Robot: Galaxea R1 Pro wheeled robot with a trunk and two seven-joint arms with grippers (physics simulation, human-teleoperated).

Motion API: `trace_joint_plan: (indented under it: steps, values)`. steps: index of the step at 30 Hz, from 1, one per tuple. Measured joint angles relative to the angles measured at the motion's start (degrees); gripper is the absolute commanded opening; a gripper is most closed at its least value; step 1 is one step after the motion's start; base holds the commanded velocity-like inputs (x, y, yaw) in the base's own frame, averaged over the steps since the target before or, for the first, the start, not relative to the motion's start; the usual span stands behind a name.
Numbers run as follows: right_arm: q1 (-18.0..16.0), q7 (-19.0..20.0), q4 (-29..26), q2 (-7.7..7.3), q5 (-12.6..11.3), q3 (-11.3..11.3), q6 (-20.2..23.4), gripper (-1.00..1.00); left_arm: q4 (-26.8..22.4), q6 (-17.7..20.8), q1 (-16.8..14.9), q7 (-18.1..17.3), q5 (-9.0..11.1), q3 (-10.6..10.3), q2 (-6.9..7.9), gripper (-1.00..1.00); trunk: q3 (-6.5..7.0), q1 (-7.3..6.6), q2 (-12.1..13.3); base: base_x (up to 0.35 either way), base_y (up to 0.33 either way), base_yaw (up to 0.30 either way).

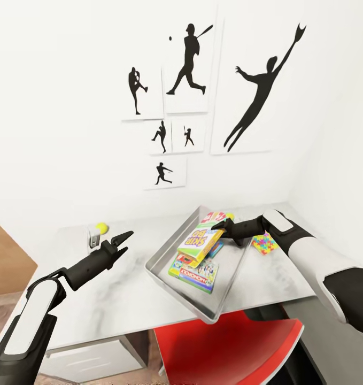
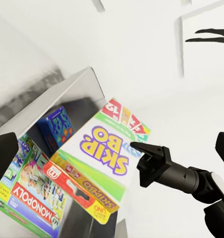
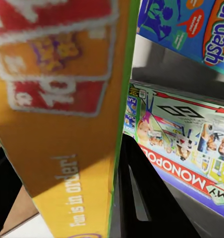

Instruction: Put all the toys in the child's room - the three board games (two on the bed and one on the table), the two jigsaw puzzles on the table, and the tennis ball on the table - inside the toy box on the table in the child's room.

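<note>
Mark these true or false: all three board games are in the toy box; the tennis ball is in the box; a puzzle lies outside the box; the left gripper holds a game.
1. All three board games are in the toy box: true; Skip-Bo, Monopoly and the blue game.
2. Tennis ball in the box: false; it sits on the table.
3. A jigsaw puzzle lies outside the box: true.
4. Left gripper holds a game: false; it is open.

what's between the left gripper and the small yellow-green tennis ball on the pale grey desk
Nothing visible. The open left gripper hovers above bare desk top, and the small yellow-green tennis ball sits just beyond it beside a small white object.
</note>
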Motion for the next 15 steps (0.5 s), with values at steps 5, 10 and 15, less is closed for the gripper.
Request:
trace_joint_plan:
  steps: [5, 10, 15]
  values:
    - [-0.03, 0.18, -0.16, -0.01, -0.46, -0.03, 0.00, -1.00, 0.00, 0.00, 0.00, 0.00, 0.00, 0.00, 0.00, 1.00, -0.47, 0.00, 0.00, 0.000, 0.000, 0.000]
    - [-0.31, 0.38, -0.37, 0.00, -0.75, -0.12, 0.01, -1.00, 0.00, 0.00, 0.00, 0.00, 0.00, 0.00, 0.00, 1.00, -0.93, 0.00, 0.00, 0.000, 0.000, 0.000]
    - [-0.41, 0.50, -0.57, 0.00, -0.82, -0.19, 0.01, -1.00, 0.00, 0.00, 0.00, -0.01, 0.00, 0.00, 0.00, 1.00, -1.40, 0.00, 0.00, 0.000, 0.000, 0.000]
